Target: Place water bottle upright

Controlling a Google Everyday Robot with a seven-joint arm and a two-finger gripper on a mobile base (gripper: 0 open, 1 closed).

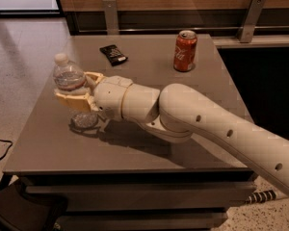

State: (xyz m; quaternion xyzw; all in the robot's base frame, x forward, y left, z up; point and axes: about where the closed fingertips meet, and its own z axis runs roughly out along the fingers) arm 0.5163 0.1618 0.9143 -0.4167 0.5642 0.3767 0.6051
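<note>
The water bottle [67, 77] is a clear ribbed bottle with a white cap. It stands nearly upright at the left side of the grey table [149, 143], top leaning slightly left. Its base [84, 121] is at the tabletop; I cannot tell whether it touches. My gripper [73, 88] is shut on the bottle's middle, one tan finger [71, 100] in front and one behind. The cream arm reaches in from the lower right.
A red soda can [185, 50] stands upright at the back right of the table. A small black packet [113, 54] lies at the back middle. The table's left edge is close to the bottle, with floor beyond it. A wooden wall rail runs behind the table.
</note>
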